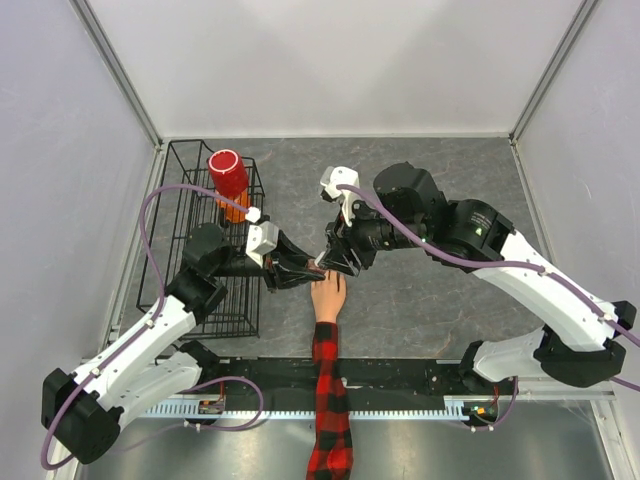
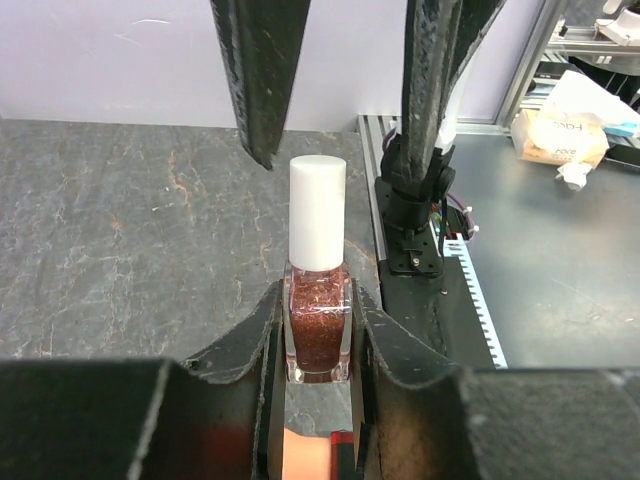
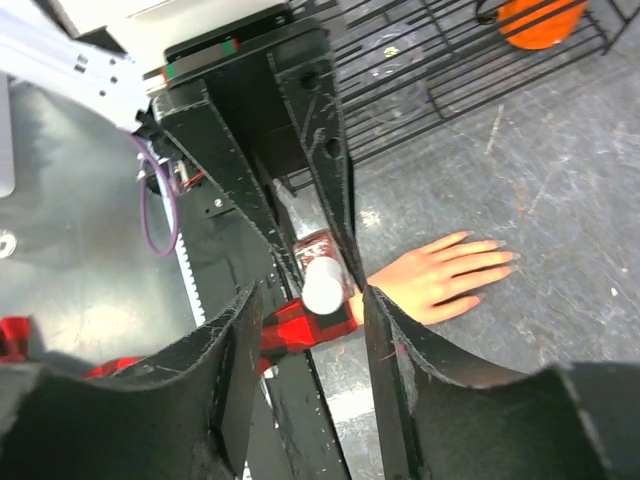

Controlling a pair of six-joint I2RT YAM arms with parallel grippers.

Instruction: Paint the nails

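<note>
My left gripper (image 1: 303,270) is shut on a small glitter-brown nail polish bottle (image 2: 318,320) with a white cap (image 2: 318,210), held upright above the mannequin hand's fingertips. My right gripper (image 3: 310,292) is open, its jaws standing on either side of the cap (image 3: 323,285) without touching it; its fingers (image 2: 262,80) hang above the bottle in the left wrist view. The peach mannequin hand (image 3: 445,275) lies flat on the table with a red-and-black plaid sleeve (image 1: 325,400). Its tiny nails (image 3: 507,257) show at the fingertips, bare-looking.
A black wire rack (image 1: 200,300) stands at the left with a red cup (image 1: 228,172) and an orange object in it. The black base rail (image 1: 400,375) runs along the near edge. A tissue box (image 2: 565,130) sits beyond the table.
</note>
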